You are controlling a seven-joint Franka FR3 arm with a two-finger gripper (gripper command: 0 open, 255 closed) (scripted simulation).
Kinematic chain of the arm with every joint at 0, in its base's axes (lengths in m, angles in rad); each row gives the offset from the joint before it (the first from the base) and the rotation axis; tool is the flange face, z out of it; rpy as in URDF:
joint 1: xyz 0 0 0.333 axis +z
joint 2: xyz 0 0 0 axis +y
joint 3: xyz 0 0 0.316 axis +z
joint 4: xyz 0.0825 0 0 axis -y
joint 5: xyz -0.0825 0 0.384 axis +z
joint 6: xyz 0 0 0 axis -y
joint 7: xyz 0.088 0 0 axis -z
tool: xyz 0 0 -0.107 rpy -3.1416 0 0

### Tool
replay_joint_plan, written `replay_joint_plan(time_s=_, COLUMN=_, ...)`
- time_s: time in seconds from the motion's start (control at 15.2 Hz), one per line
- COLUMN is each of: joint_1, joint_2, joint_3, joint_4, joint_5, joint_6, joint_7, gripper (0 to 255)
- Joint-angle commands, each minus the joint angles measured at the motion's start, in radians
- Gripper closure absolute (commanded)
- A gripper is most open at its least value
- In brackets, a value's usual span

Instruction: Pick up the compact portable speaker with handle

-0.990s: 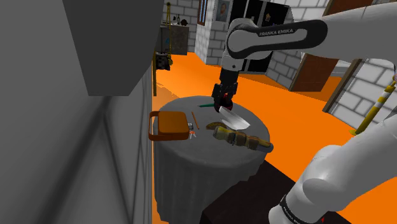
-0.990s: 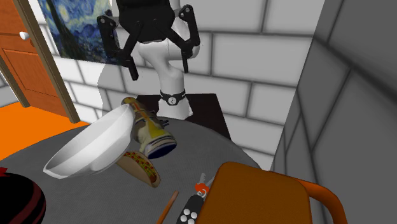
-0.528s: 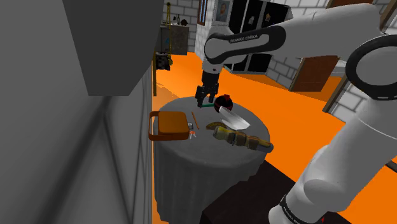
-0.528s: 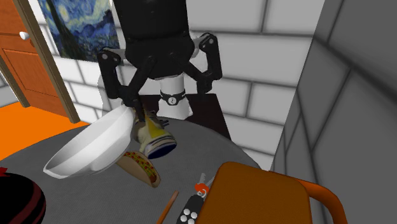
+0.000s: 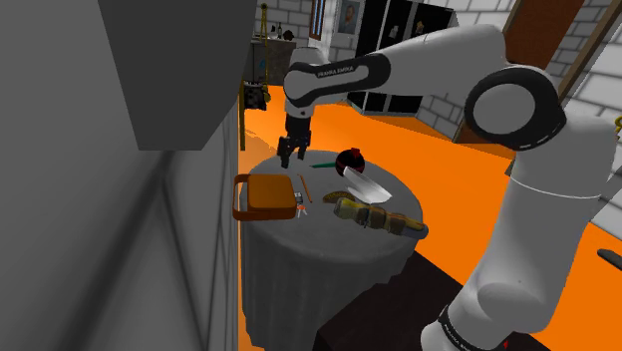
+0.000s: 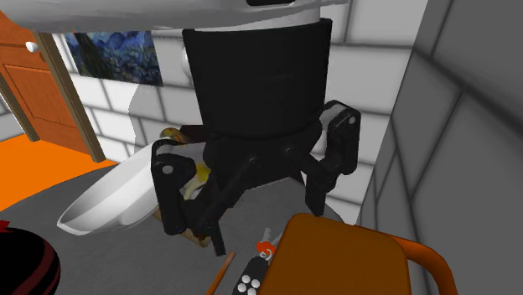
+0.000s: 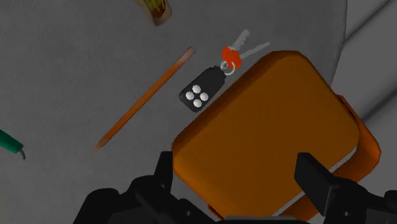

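Observation:
The speaker [image 5: 267, 196] is an orange rounded box with an orange handle [image 5: 237, 195]. It lies flat on the round grey-clothed table [image 5: 319, 249], at the edge nearest the grey wall. My gripper [image 5: 292, 155] hangs well above the table, over the speaker's side of it. In the wrist view the speaker [image 7: 267, 133] lies below and between my two fingers, and the gripper [image 7: 238, 184] is open, touching nothing. The second exterior view has the gripper [image 6: 264, 222] spread wide over the speaker [image 6: 352, 260].
A black key fob with keys [image 7: 200, 89], a brown pencil [image 7: 146, 95] and a green pen [image 7: 9, 143] lie beside the speaker. A white bowl [image 5: 369, 187], a red-and-black ball [image 5: 349, 160] and a bottle-like thing [image 5: 384, 217] share the table. A grey wall [image 5: 120, 199] stands close by.
The arm has swung towards the shoulder view's left, from over the bowl to over the speaker's side of the table. The gripper stayed open.

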Motion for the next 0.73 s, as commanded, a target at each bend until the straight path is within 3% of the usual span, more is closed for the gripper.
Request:
replay_joint_plan(time_s=0.0, joint_1=0.013, joint_2=0.077, joint_3=0.011, joint_4=0.081, joint_5=-0.009, joint_6=0.003, joint_7=-0.007, gripper=0)
replay_joint_plan(time_s=0.4, joint_1=0.049, joint_2=0.323, joint_3=0.032, joint_4=0.393, joint_5=-0.043, joint_6=-0.044, joint_7=-0.037, gripper=0)
replay_joint_plan(time_s=0.66, joint_1=0.082, joint_2=0.529, joint_3=0.042, joint_4=0.692, joint_5=-0.068, joint_6=-0.126, joint_7=-0.059, gripper=0)
